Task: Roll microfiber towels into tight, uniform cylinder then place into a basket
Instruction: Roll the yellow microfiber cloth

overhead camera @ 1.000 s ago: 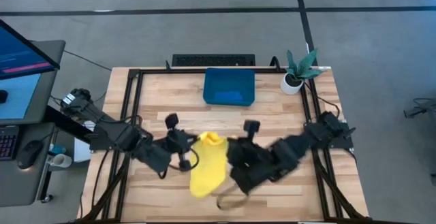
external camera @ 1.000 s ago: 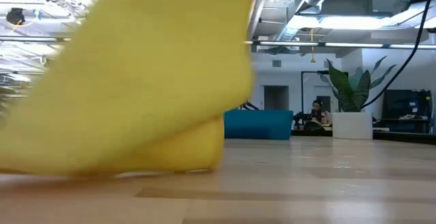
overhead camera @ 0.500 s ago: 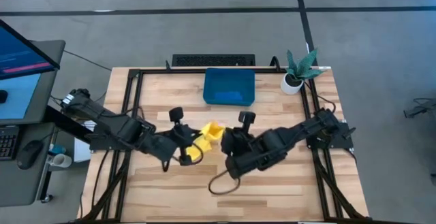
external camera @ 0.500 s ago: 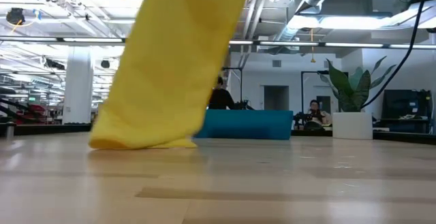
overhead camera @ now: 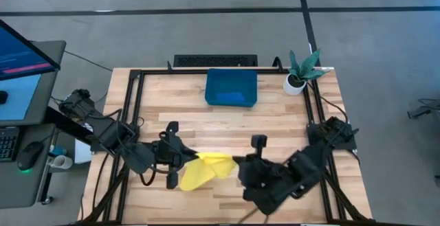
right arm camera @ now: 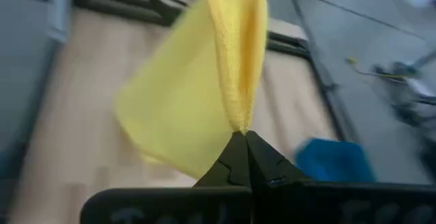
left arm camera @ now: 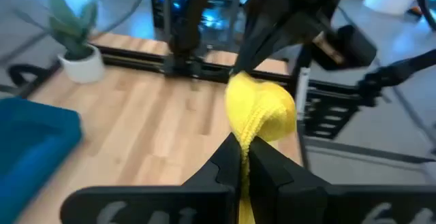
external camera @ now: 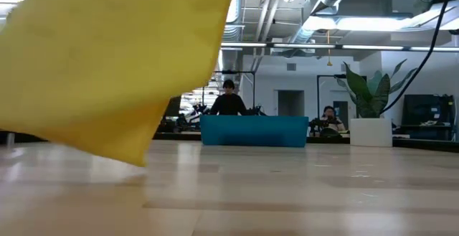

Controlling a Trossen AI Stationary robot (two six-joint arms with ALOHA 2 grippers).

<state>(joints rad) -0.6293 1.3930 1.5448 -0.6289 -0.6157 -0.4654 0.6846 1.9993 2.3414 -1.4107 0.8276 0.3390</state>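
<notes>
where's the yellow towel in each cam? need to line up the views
High: yellow towel at the table's front middle, stretched between the left gripper and right gripper.
Low: fills upper left.
Left wrist: centre.
Right wrist: centre.
Shared landmark: basket.

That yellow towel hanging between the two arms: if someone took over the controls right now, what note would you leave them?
Left hand: shut on the yellow towel.
Right hand: shut on the same towel, at its other end.
The towel hangs between them above the front of the table, unrolled, a loose corner drooping.
The basket sits at the back edge, blue cloth apparently inside.
Done: towel gripped by both hands.
Left: lay it flat, roll it tight, put it in the basket.
</notes>
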